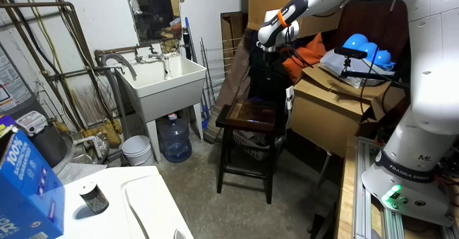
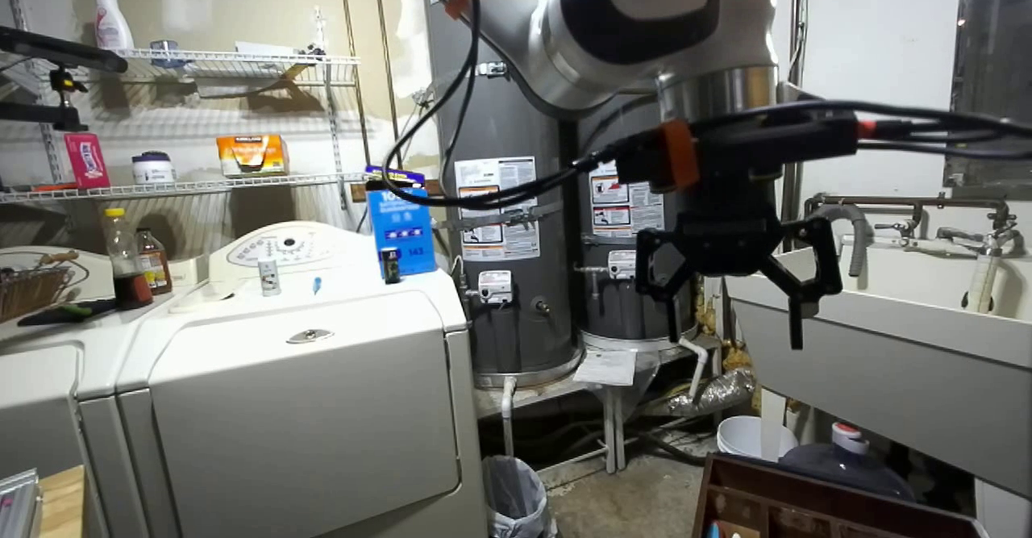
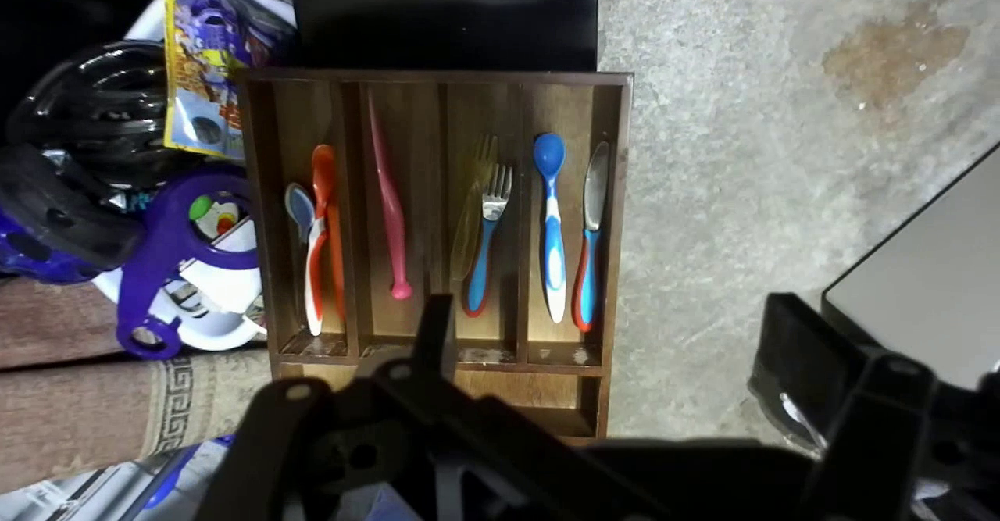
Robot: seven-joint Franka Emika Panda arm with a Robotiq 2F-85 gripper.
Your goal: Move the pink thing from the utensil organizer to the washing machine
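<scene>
I see empty, parted jaws above the wooden tray (image 3: 422,193), its pink stick (image 3: 393,216) left of their gap in the wrist view, lying roughly crosswise to their spread.

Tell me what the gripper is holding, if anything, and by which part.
Nothing is held: the gripper stands open, and the pink thing lies in the utensil organizer.

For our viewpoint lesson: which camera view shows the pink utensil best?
The wrist view: it shows the pink utensil whole, inside the organizer. Both exterior views show the organizer, but I cannot see the utensil there.
</scene>
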